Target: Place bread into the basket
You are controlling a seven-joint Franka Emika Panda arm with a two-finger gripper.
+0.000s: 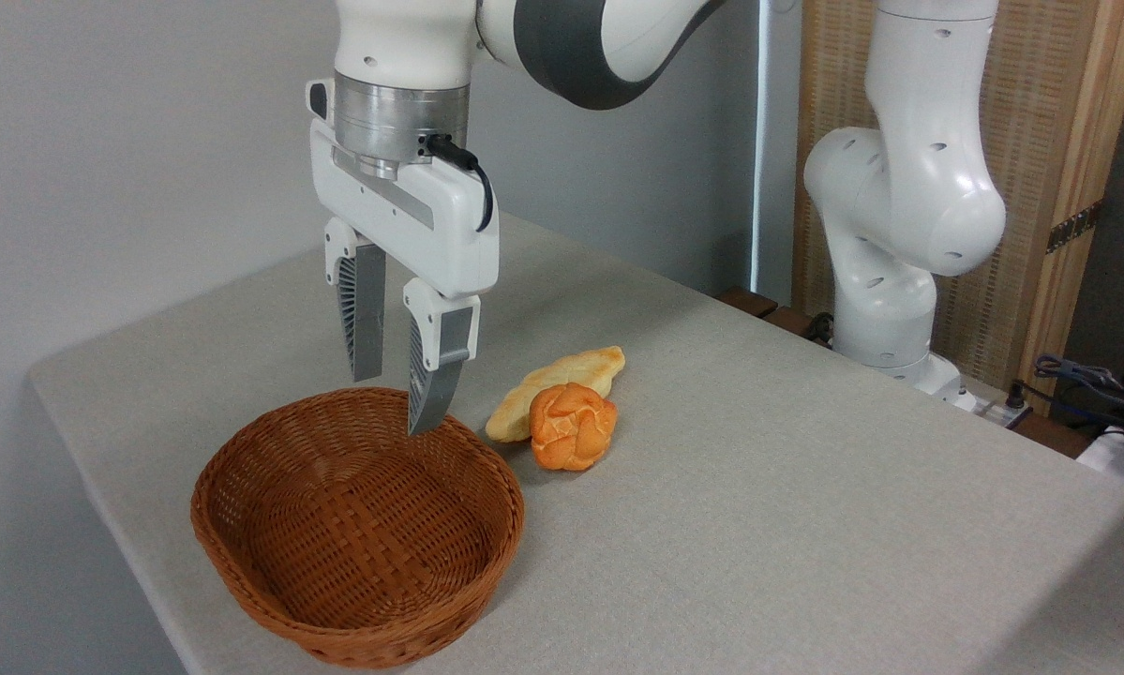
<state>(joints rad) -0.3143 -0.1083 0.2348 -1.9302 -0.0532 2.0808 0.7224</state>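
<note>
The bread point(572, 426), a small round orange knotted bun, lies on the grey table to the right of the basket. The basket point(243, 553) is an oval reddish-brown wicker one, empty, at the table's front left. My gripper point(396, 403) hangs above the basket's far rim, fingers pointing down and open, with nothing between them. It is to the left of the bun and apart from it.
A longer pale-yellow braided loaf point(562, 378) lies just behind the bun, touching it. The arm's white base point(885, 309) stands at the table's far right. Cables point(1086, 380) lie at the right edge. The table's left edge point(102, 497) runs close beside the basket.
</note>
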